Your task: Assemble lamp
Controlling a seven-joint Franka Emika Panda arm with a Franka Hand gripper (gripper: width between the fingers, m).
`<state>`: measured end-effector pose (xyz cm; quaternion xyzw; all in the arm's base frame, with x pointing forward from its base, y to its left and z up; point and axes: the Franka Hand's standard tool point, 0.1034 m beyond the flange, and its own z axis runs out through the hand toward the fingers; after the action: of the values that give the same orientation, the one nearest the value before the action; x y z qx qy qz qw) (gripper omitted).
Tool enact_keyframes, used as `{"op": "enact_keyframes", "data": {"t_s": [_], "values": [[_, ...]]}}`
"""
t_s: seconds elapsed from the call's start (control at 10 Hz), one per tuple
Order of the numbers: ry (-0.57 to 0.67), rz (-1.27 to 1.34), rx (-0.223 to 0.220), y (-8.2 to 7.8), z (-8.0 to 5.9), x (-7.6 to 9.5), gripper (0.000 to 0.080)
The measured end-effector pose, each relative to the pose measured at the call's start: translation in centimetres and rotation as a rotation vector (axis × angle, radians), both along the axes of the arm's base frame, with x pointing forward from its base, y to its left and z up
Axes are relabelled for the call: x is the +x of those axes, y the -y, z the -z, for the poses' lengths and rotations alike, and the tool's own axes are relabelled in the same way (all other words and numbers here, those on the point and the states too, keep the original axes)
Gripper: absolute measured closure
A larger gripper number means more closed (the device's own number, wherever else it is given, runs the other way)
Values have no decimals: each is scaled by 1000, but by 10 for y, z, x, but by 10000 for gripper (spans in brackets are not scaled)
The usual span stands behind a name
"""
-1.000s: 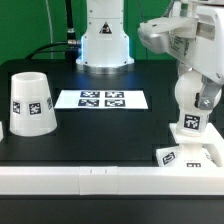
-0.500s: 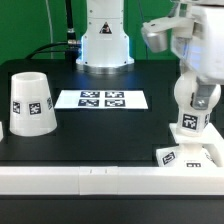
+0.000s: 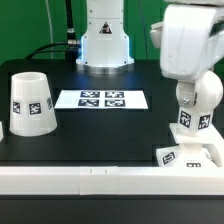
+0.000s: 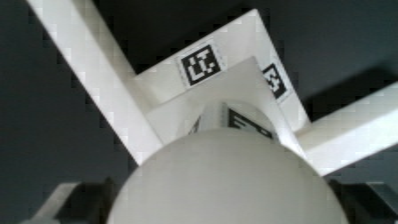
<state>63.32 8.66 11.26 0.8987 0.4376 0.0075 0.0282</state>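
Observation:
The lamp's ball bulb [image 3: 203,96] stands upright by its neck on the low square base [image 3: 188,156] at the front of the exterior view's right. My gripper [image 3: 196,78] hangs directly over the bulb, its white hand hiding all but one finger in that view. In the wrist view the bulb [image 4: 217,180] fills the space between the two dark fingers [image 4: 75,200], which stand wide apart at its sides, and my gripper [image 4: 210,208] is closed on the bulb's top. The base [image 4: 228,72] shows beyond it. The tapered shade [image 3: 31,102] stands alone at the exterior view's left.
The marker board [image 3: 101,99] lies flat mid-table. The arm's white pedestal [image 3: 104,45] stands at the back. A white rail [image 3: 90,182] runs along the table's front edge, just in front of the base.
The hand has turned in place, directly over the bulb. The bulb has turned with it; base and shade have not moved.

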Motion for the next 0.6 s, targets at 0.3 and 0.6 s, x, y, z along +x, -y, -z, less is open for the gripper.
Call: {"op": "enact_keyframes", "data": {"t_s": [0.3, 0.6], "values": [[8, 177, 8, -1, 0, 0, 222], [16, 359, 15, -1, 0, 0, 222]]}}
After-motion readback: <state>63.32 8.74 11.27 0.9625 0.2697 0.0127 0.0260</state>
